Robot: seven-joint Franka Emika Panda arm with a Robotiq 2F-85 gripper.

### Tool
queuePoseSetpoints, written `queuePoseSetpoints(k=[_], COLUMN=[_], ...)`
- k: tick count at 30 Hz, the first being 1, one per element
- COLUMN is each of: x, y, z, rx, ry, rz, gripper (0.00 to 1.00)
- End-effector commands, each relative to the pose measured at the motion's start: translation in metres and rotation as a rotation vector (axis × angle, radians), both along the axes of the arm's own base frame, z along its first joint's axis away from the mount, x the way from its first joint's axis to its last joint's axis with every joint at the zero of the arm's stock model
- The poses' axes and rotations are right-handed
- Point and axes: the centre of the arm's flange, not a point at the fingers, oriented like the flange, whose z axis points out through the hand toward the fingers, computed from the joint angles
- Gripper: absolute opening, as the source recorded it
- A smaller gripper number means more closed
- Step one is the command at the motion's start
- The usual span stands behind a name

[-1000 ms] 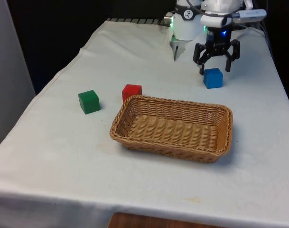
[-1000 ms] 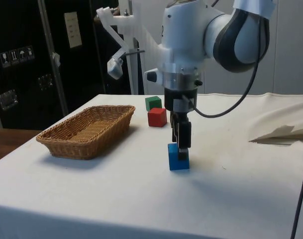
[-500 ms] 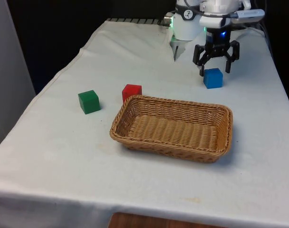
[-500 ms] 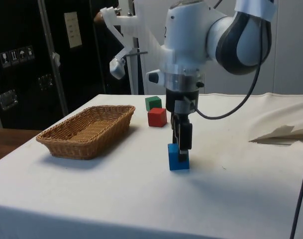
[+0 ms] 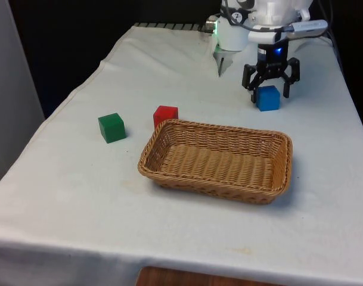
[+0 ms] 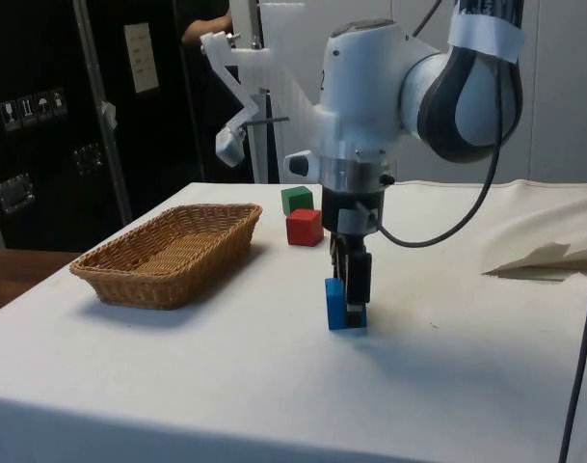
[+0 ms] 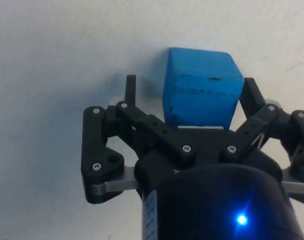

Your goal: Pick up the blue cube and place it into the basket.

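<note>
Straddling the blue cube [image 5: 267, 98] on the counter [image 5: 80, 179] beyond the wicker basket [image 5: 169, 143], the pincer [image 5: 270, 89] stood apart, fingers either side, probably ready to close and lift.

We see even, bright light from overhead across the white counter [image 5: 187, 232], with no glare on the cloth. The basket [image 5: 217, 159] throws a soft, short shadow along its near edge in the front view, and the side view shows a faint shadow under the blue cube [image 6: 344, 307]. In the wrist view a diffuse grey shadow of the end effector [image 7: 189, 95] spreads on the cloth beside the cube, whose top face is evenly lit. The curtains behind stay very dark.
</note>
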Motion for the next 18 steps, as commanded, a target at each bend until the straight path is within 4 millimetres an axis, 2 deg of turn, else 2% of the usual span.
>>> queuePoseSetpoints(k=[1, 3, 4, 5, 8, 9, 12, 13, 18], x=[0.0007, 0.0005, 0.0003, 0.0002, -0.0001, -0.0001, -0.0003, -0.0002, 0.0], y=[-0.0016, -0.0007, -0.0008, -0.0008, -0.0004, -0.0005, -0.0001, -0.0004, 0.0], z=[0.003, 0.0018, 0.0015, 0.0011, 0.0004, 0.0005, 0.0001, 0.0001, 0.0], rx=[-0.005, -0.003, -0.003, -0.002, -0.001, -0.001, -0.001, -0.001, 0.0], ry=[-0.007, -0.004, -0.003, -0.002, -0.001, -0.001, 0.0, 0.0, 0.0], rz=[0.0, 0.0, 0.0, -0.001, 0.0, -0.001, 0.001, 0.0, 0.0], gripper=[1.0, 1.0, 0.97, 0.89, 0.57, 0.39, 0.08, 0.01, 0.01])
